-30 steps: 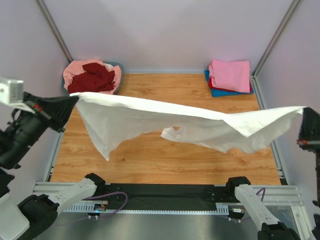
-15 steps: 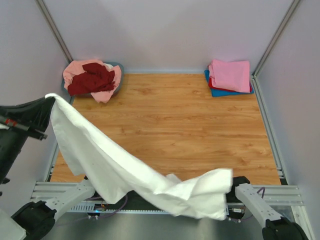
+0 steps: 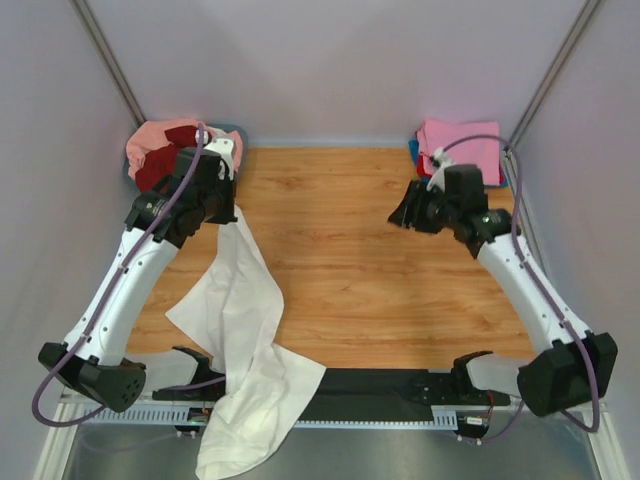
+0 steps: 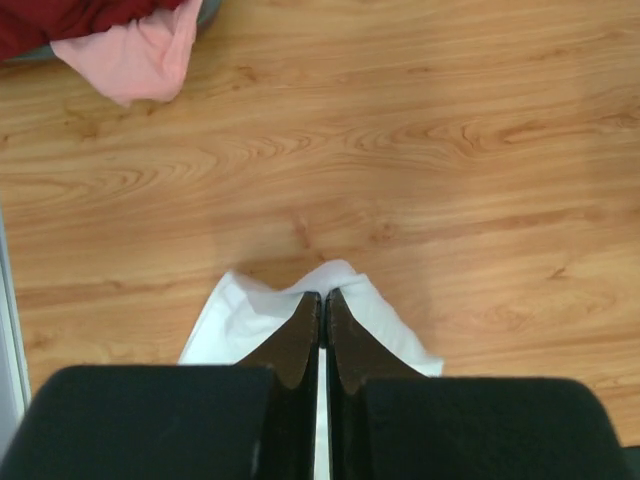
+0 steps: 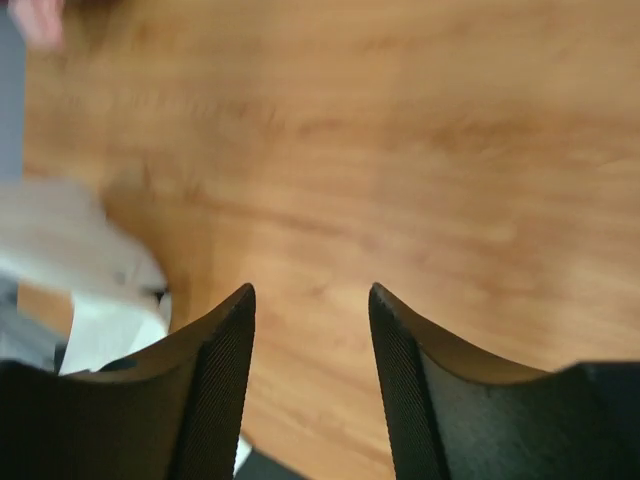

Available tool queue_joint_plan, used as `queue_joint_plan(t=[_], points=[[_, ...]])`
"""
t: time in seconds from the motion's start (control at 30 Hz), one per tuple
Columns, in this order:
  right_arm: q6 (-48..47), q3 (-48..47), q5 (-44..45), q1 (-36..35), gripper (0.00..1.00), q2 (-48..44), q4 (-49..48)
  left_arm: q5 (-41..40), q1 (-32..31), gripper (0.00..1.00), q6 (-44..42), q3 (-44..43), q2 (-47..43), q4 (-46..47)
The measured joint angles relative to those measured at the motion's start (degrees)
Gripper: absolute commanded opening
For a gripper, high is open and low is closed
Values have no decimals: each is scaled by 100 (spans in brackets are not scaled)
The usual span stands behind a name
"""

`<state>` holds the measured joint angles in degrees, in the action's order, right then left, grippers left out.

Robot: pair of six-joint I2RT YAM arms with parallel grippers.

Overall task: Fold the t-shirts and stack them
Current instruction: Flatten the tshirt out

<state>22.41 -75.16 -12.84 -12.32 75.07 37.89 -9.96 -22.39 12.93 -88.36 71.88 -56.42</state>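
An off-white t-shirt (image 3: 245,330) hangs from my left gripper (image 3: 228,205) and trails down over the table's near edge. In the left wrist view the left gripper (image 4: 324,294) is shut on a fold of that white cloth (image 4: 250,315). My right gripper (image 3: 405,212) is over the right half of the table; the right wrist view shows it (image 5: 312,290) open with only wood between its fingers (image 5: 225,340). The white shirt (image 5: 60,250) shows blurred at the left there. Folded shirts, pink on top (image 3: 462,150), are stacked at the back right. Salmon-pink (image 3: 150,138) and dark red (image 3: 160,165) shirts lie at the back left.
A grey-blue tub (image 3: 236,130) holds the unfolded shirts at the back left corner. Pink cloth (image 4: 140,62) hangs over its rim in the left wrist view. Pale walls and metal posts (image 3: 110,70) close in the table on three sides. The black base rail (image 3: 380,385) runs along the near edge.
My right gripper has let go of the white shirt and opened. Both arms swung in over the table; the shirt, earlier stretched between them, now hangs from the left gripper alone.
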Motion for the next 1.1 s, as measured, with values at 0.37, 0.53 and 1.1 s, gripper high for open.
queue_joint_plan(t=[0.37,0.53,1.1], points=[[1152,2887,-9,-5217,60,-1875,-1279,-90,396,0,-57,1447,-850,286],[1624,2763,581,-6780,61,-684,-1473,-85,533,0,-111,1958,-1012,533],[1860,579,1681,-7860,66,2677,-1425,61,791,0,-129,3329,-1840,1270]])
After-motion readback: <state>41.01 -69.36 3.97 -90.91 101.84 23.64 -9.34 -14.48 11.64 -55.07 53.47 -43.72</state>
